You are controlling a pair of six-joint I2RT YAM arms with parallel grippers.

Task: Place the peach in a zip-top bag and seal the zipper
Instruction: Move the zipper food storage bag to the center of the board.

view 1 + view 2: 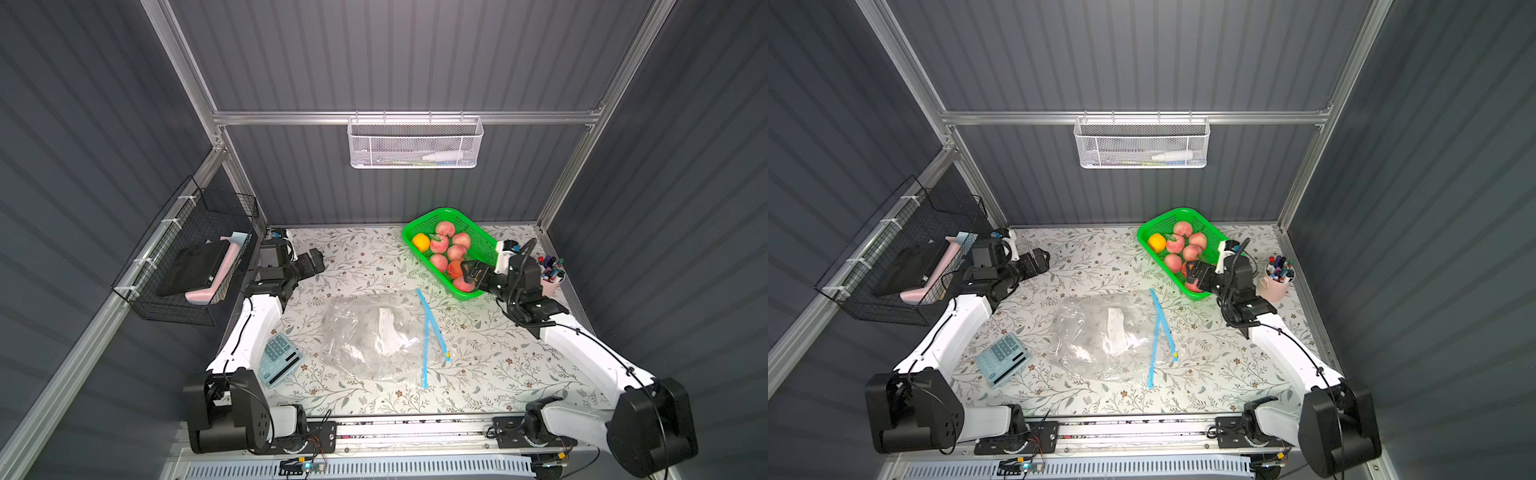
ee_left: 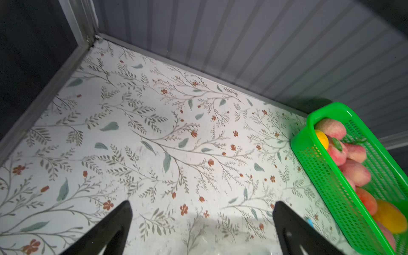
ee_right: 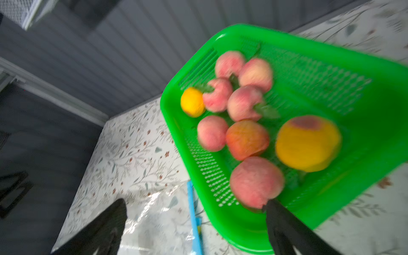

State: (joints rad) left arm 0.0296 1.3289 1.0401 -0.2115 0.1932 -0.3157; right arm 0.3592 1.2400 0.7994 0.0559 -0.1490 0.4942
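Several pink peaches lie in a green basket (image 1: 446,210) (image 1: 1173,211) at the back right of the table. My right gripper (image 1: 471,272) (image 3: 195,202) hangs open over the basket's near end. Its fingertips are in the air well above the peaches; nothing is between the jaws. The clear zip-top bag (image 1: 365,332) (image 1: 1096,332) lies flat mid-table, its blue zipper (image 1: 428,332) parted on the side facing the basket. My left gripper (image 1: 313,259) (image 2: 202,202) is open and empty at the far left, above bare tabletop.
A yellow fruit (image 1: 421,242) shares the basket. A calculator (image 1: 279,359) lies left of the bag and a cup of pens (image 1: 550,276) stands by the right arm. A black wire basket (image 1: 187,266) hangs on the left wall, a white mesh one (image 1: 415,143) on the back wall.
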